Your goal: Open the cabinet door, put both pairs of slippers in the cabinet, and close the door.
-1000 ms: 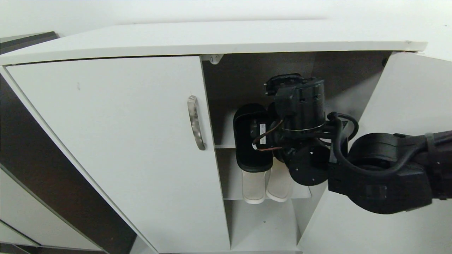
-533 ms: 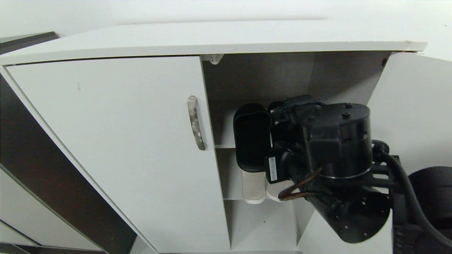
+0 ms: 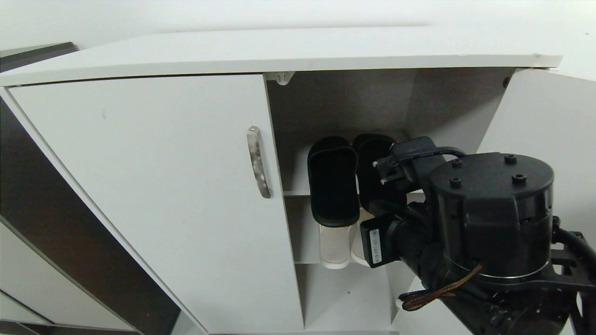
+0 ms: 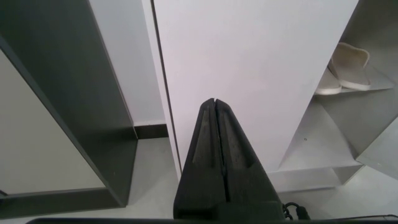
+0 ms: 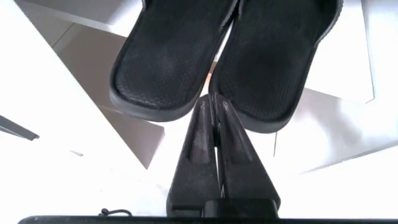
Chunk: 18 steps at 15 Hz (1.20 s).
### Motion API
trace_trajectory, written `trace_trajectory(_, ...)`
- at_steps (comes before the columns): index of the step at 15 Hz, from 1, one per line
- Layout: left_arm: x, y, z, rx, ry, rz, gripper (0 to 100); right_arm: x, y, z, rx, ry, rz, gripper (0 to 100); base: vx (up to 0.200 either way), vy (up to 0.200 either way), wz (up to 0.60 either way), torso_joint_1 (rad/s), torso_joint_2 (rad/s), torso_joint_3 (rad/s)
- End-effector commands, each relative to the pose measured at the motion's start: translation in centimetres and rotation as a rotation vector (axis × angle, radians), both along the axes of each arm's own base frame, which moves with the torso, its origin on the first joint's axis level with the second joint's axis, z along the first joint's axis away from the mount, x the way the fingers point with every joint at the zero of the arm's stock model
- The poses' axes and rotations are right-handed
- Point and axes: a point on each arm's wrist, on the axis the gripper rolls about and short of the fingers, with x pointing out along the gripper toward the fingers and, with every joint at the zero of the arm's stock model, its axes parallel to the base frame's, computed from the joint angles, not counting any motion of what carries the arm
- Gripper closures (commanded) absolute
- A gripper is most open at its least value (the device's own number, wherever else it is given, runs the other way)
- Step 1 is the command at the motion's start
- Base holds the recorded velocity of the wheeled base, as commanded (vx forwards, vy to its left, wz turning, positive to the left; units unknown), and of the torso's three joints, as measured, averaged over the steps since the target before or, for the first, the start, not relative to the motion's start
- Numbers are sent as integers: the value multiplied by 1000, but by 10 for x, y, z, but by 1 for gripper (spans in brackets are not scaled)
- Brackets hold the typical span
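Observation:
A pair of black slippers (image 3: 333, 184) lies side by side on the upper shelf of the white cabinet (image 3: 279, 51), heels jutting over the shelf edge. A pair of white slippers (image 3: 334, 245) sits on the shelf below. The right-hand door (image 3: 549, 139) stands open. My right arm (image 3: 489, 218) hangs in front of the opening. In the right wrist view my right gripper (image 5: 213, 101) is shut and empty, just off the heels of the black slippers (image 5: 165, 56). My left gripper (image 4: 214, 104) is shut, facing the closed left door (image 4: 249, 62), with the white slippers (image 4: 345, 68) off to one side.
The left door (image 3: 139, 186) is closed and carries a metal handle (image 3: 258, 160). A dark panel (image 3: 28, 195) stands beside the cabinet. Under the white slippers the bottom compartment (image 3: 347, 298) has bare floor.
My right arm has drawn back out of the cabinet, toward the camera and lower right. Both black slippers now show on the upper shelf, the right one partly hidden by my arm. Nothing else moved.

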Motion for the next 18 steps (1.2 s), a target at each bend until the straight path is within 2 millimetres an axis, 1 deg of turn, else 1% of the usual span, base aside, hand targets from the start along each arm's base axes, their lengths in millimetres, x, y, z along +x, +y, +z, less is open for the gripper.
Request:
trace_trajectory(1,0,0,0,0,1,0,100,0,1,-1,-3,2,1,100,0,0,0,0,0,0)
trace_trajectory(6,0,0,0,0,1,0,100,0,1,-2,-3,4,1,100,0,0,0,0,0,0)
trace_trajectory(12,0,0,0,0,1,0,100,1,4,-8,6,11,-1,100,-200,0,0,0,2,2)
trace_trajectory(18,0,0,0,0,1,0,100,0,1,-13,-10,19,2,100,-200,0,0,3,2,4)
